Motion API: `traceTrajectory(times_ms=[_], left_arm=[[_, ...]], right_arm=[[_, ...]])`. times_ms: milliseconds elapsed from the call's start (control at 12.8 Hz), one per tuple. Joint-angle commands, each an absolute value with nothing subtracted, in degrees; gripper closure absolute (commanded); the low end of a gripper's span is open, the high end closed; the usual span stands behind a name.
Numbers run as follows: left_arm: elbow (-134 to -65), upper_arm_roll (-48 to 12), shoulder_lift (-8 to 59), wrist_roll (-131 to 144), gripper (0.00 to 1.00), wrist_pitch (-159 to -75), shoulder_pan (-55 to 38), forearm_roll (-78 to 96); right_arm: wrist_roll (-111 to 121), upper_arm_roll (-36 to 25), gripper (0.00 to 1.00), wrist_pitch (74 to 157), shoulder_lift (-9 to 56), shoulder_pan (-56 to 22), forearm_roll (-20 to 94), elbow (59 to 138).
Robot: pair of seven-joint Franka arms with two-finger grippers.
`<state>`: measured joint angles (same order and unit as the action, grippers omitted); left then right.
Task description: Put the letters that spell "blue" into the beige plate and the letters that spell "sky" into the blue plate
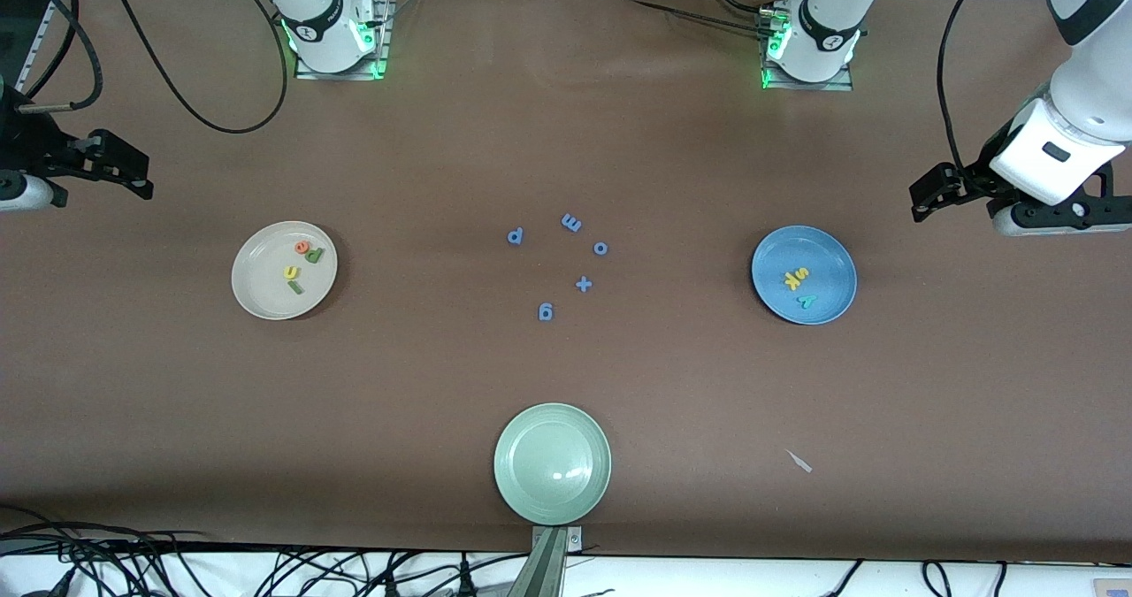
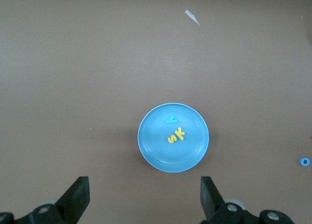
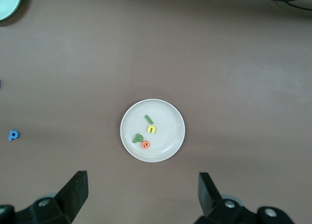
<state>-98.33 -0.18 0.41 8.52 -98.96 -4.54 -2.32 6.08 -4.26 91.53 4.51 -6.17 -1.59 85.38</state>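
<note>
Front view: the beige plate (image 1: 265, 301) carries b, l, u, e (image 1: 302, 265); the blue plate (image 1: 827, 305) carries s, k, y (image 1: 799, 285). Left gripper (image 1: 937, 192) and right gripper (image 1: 124, 172) wait at the table ends.

Left wrist view: fingers (image 2: 78, 197) spread, empty.

Right wrist view: fingers (image 3: 75, 192) spread too. The foam letters seem light and soft; pinch them by the edges.

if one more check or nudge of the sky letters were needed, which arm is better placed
Left. The left gripper hangs open at the blue plate's end; the right gripper waits open by the beige plate.
</note>
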Motion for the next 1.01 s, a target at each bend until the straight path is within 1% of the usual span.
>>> traceTrajectory(times_ms=[0,935], left_arm=[[-97.47,-0.18,0.00,7.12,0.00,-97.38,-4.39,-0.79],[-97.47,-0.18,-0.09,7.03,0.00,-95.80,-4.48,-0.79]], right_arm=[[5.19,-4.04,0.00,91.41,4.31,-6.15,-0.18,85.08],[5.19,-4.04,0.00,91.67,4.39,-6.15,-0.26,85.34]])
